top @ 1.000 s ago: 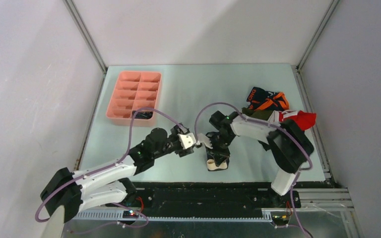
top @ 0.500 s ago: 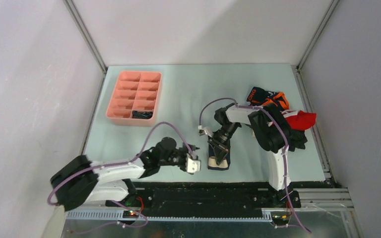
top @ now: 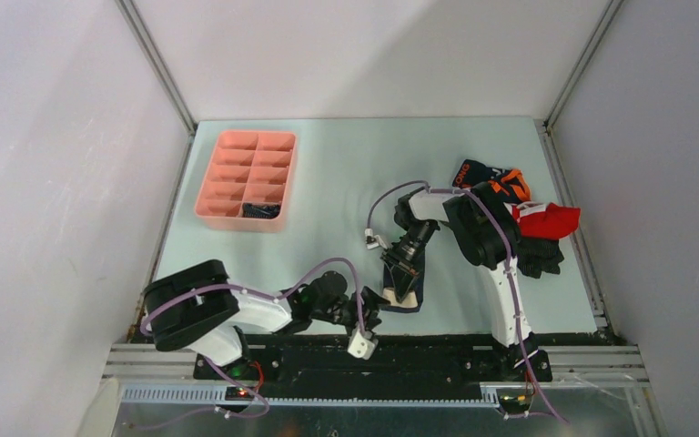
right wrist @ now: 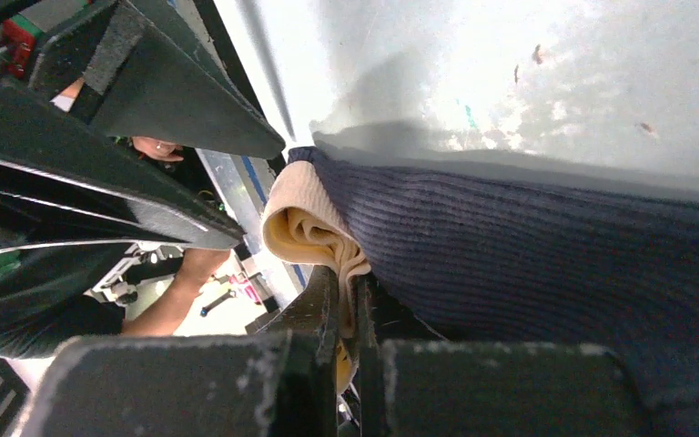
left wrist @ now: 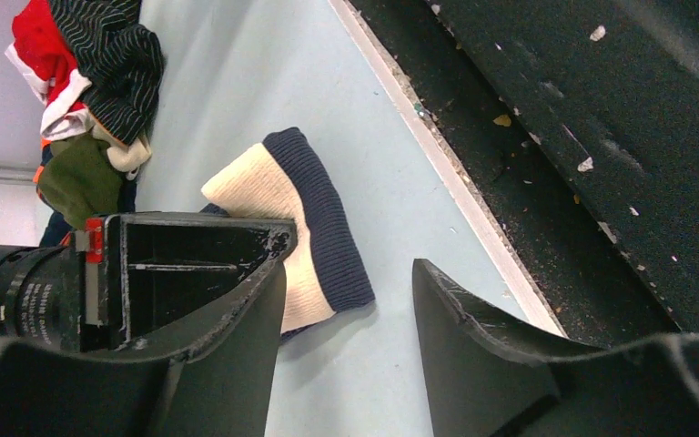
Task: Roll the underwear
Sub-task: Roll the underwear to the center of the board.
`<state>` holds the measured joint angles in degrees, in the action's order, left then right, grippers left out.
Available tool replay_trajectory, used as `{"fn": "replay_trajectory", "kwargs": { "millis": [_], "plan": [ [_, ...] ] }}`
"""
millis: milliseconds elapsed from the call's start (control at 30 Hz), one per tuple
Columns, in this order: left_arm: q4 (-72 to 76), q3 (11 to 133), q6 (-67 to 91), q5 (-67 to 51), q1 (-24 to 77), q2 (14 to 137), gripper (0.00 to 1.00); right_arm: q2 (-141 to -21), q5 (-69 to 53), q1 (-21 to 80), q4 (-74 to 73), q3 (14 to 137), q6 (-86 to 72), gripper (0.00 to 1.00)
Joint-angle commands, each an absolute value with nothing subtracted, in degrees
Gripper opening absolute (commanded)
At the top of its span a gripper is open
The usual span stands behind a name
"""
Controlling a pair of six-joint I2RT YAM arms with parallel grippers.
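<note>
A navy brief with a beige waistband (top: 404, 293) lies folded near the table's front edge. My right gripper (top: 399, 280) is shut on its beige waistband fold (right wrist: 305, 228), and the navy cloth (right wrist: 555, 246) fills that wrist view. My left gripper (top: 375, 309) is open and empty, low by the front edge just left of the brief. The brief (left wrist: 328, 218) lies ahead of the left gripper (left wrist: 350, 264), not between its fingers. Other briefs are piled at the right: black-orange (top: 491, 182), red-white (top: 551, 218), black (top: 539, 257), striped (left wrist: 114, 45), olive (left wrist: 77, 177).
A pink compartmented tray (top: 246, 146) stands at the back left, with a dark item (top: 261, 210) in a front compartment. The black front rail (left wrist: 555, 137) runs along the table edge right beside my left gripper. White walls enclose the table.
My left arm has pulled back from the table's middle toward the near edge, its gripper now low by the front rail. My right gripper stays shut on the navy brief, shifted slightly.
</note>
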<state>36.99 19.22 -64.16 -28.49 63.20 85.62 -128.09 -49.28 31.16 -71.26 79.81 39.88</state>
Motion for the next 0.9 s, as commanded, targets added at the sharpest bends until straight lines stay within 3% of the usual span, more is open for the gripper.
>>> {"fn": "replay_trajectory", "kwargs": {
  "millis": [0, 100, 333, 400, 500, 600, 667, 733, 867],
  "plan": [
    [40.8, 21.5, -66.5, -27.2, 64.1, 87.9, 0.58, -130.7, -42.7, 31.1, -70.2, 79.3, 40.9, 0.0],
    [41.5, 21.9, -66.5, -24.1, 64.2, 89.6, 0.53, -130.7, -42.8, 31.1, -70.3, 79.3, 40.8, 0.0],
    [46.9, 22.3, -67.8, -17.3, 64.8, 96.4, 0.51, -131.3, -43.0, 30.9, -71.0, 79.8, 40.9, 0.0],
    [48.1, 22.8, -68.1, -16.0, 64.9, 97.9, 0.45, -131.6, -43.1, 30.9, -71.2, 80.0, 41.0, 0.0],
    [46.0, 23.9, -68.0, -15.1, 65.0, 98.5, 0.27, -131.8, -43.2, 30.9, -71.4, 80.3, 40.9, 0.0],
    [36.9, 27.2, -67.2, -15.9, 65.1, 97.7, 0.15, -131.7, -43.2, 30.7, -71.1, 80.2, 40.5, 0.03],
    [29.8, 30.4, -65.8, -16.7, 65.1, 97.4, 0.07, -131.3, -43.0, 30.5, -70.2, 79.9, 39.8, 0.11],
    [27.2, 31.7, -65.5, -17.9, 65.1, 97.5, 0.01, -130.0, -43.0, 29.9, -69.1, 79.2, 39.1, 0.29],
    [20.4, 34.7, -64.0, -21.5, 64.9, 97.5, 0.0, -120.0, -47.0, 24.8, -69.3, 79.2, 38.4, 0.75]
  ]
}}
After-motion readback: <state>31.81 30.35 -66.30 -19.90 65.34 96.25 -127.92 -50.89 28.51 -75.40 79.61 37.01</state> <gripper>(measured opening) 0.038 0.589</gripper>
